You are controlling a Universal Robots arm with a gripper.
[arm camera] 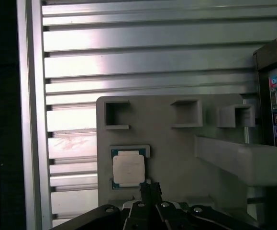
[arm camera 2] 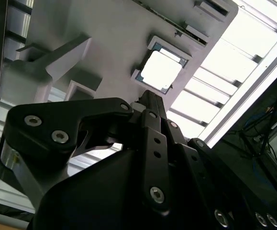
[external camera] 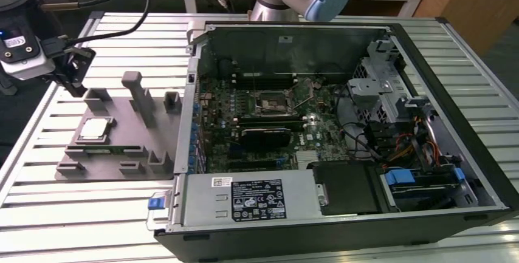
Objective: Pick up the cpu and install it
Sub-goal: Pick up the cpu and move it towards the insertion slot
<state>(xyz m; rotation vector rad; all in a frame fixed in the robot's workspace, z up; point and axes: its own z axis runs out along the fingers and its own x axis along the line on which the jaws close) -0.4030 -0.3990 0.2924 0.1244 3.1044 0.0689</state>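
The cpu (external camera: 93,129) is a small silvery square chip lying flat in a recess of the grey holder tray (external camera: 121,120), at the exterior view's left. Both wrist views show the cpu (arm camera 2: 160,71) (arm camera: 127,170) in its recess. My gripper (external camera: 75,84) hangs above the tray's far left corner, behind the cpu and clear of it. In both wrist views the gripper (arm camera 2: 149,96) (arm camera: 150,186) has its black fingers pressed together with nothing between them, the tips just beside the cpu's edge. The square socket (external camera: 274,100) sits on the motherboard inside the open computer case.
The open computer case (external camera: 422,123) lies at the exterior view's right, with drive bays, cables and a power supply (external camera: 247,197) inside. A tall grey post rises from the holder tray beside the cpu. Everything rests on a slatted aluminium table (external camera: 48,172).
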